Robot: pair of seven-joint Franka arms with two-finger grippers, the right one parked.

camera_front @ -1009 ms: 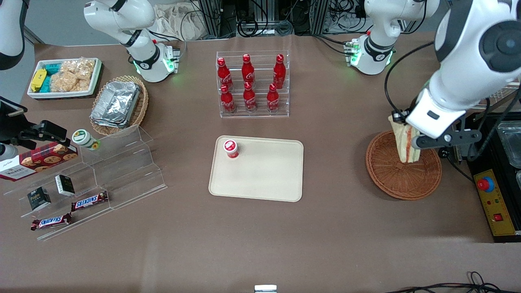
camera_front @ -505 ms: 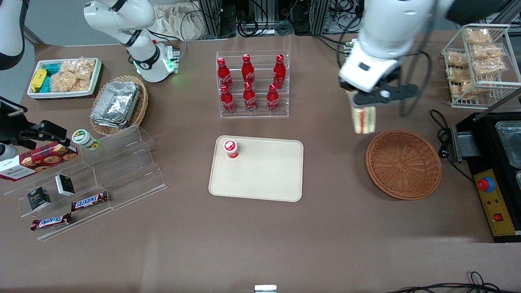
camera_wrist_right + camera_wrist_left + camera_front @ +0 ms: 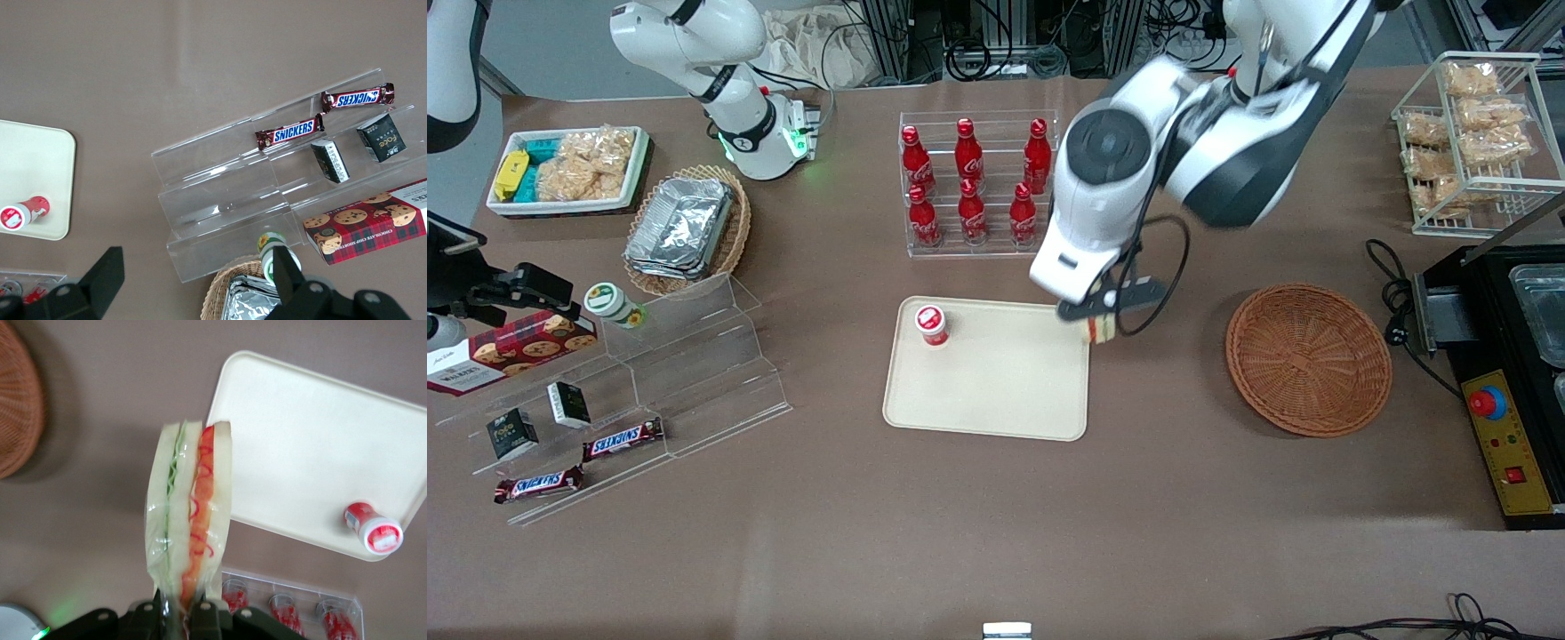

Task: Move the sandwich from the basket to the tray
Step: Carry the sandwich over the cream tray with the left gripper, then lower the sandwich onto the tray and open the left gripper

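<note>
The sandwich (image 3: 1100, 331) (image 3: 190, 513), pale bread in clear wrap with red and green filling stripes, hangs from my left gripper (image 3: 1100, 322) (image 3: 179, 613), which is shut on its upper end. It is in the air above the beige tray's (image 3: 996, 391) (image 3: 300, 440) edge nearest the basket, at the corner farther from the front camera. The round reddish-brown basket (image 3: 1307, 360) (image 3: 17, 413) has nothing in it and lies toward the working arm's end of the table. A small red-capped bottle (image 3: 931, 324) (image 3: 373, 528) stands on the tray.
An acrylic rack of red cola bottles (image 3: 978, 182) stands just farther from the front camera than the tray. A stepped acrylic shelf (image 3: 694, 356) with snack bars lies toward the parked arm's end. A wire snack rack (image 3: 1476, 133) and a black appliance (image 3: 1512, 356) stand past the basket.
The gripper lifted the sandwich out of the basket and carried it across the table to the tray's edge. The basket now holds nothing.
</note>
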